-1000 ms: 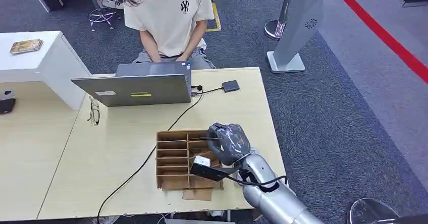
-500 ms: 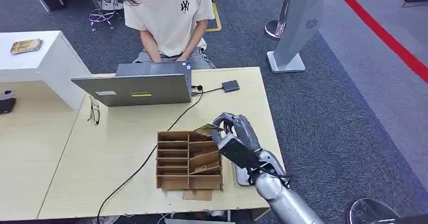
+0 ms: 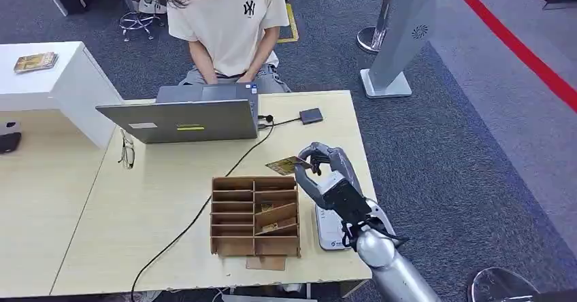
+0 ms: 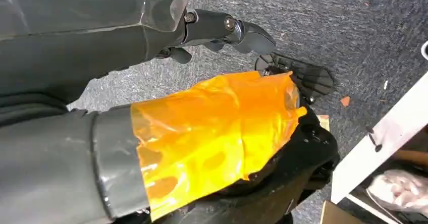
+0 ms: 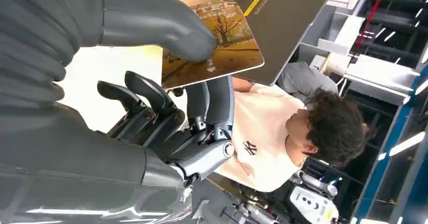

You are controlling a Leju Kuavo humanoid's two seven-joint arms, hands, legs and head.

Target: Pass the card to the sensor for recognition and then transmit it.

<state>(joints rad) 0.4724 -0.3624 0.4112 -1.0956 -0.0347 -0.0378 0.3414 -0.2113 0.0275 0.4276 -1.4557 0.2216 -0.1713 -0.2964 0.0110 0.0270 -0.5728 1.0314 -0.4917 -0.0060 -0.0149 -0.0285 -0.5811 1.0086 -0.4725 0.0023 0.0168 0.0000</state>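
Observation:
My right hand pinches a brown-and-gold picture card between thumb and fingers, held in the air just past the far right corner of the cardboard slot box. In the right wrist view the thumb presses on the card, with the darker fingers below it. A white flat sensor pad lies on the table right of the box, partly under my forearm. A small dark device on a cable sits at the far edge. My left hand, its thumb wrapped in orange tape, hangs over grey carpet holding nothing.
A person in a cream T-shirt sits behind an open grey laptop at the table's far side. Glasses lie left of it, and a black cable crosses the table. A white counter stands left.
My right hand has come up out of the slot box with the card and moved away toward the far right. The white pad beneath my forearm has come into sight.

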